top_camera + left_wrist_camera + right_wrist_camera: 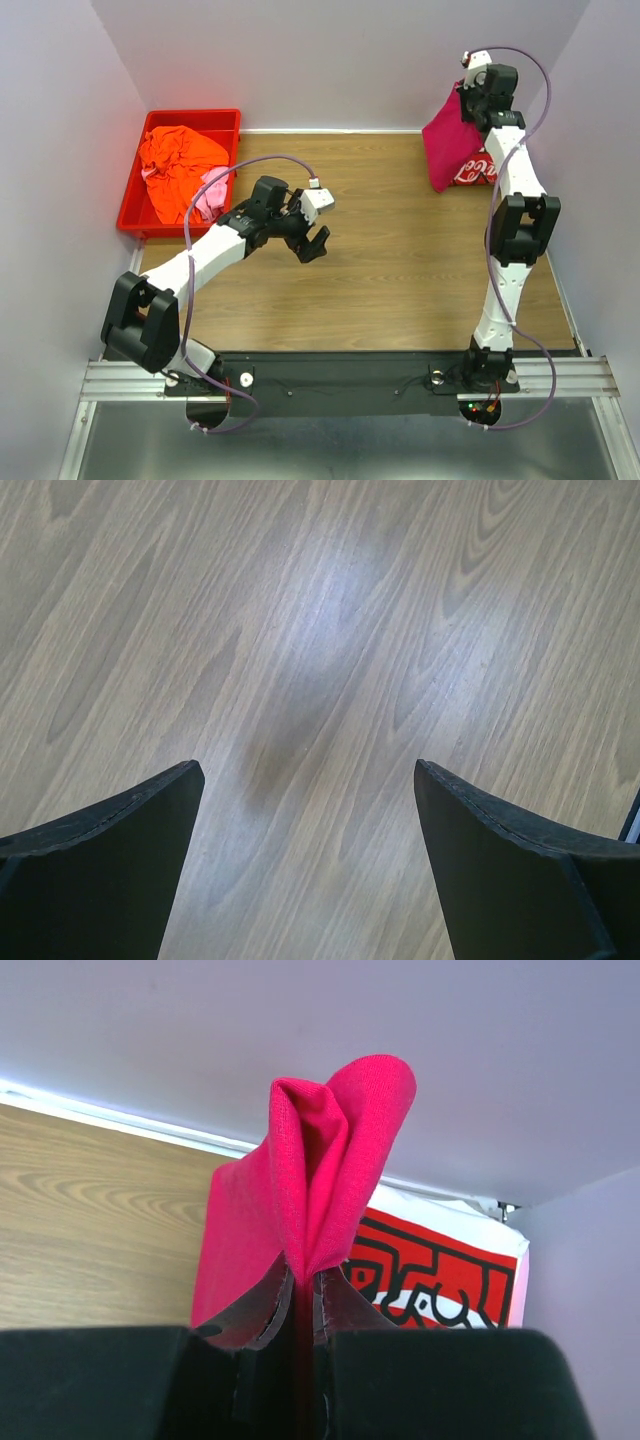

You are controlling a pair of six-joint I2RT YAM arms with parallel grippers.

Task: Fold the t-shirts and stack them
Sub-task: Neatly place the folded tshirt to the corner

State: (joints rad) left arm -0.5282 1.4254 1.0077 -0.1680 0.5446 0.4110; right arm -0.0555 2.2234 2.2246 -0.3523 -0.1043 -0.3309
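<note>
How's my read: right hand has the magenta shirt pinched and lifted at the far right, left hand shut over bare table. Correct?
One slip: the left hand is open, not shut; the left wrist view shows its fingers spread wide over bare table. The right hand does have the magenta shirt pinched and lifted at the far right.

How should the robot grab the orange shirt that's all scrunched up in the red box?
I'd pinch a raised fold near the middle of the orange shirt, coming straight down from above. It lies crumpled, so ridges of cloth stick up for the jaws to close on, and the walls of the red bin block a sideways approach. Avoid the light pink shirt beside it.
</note>
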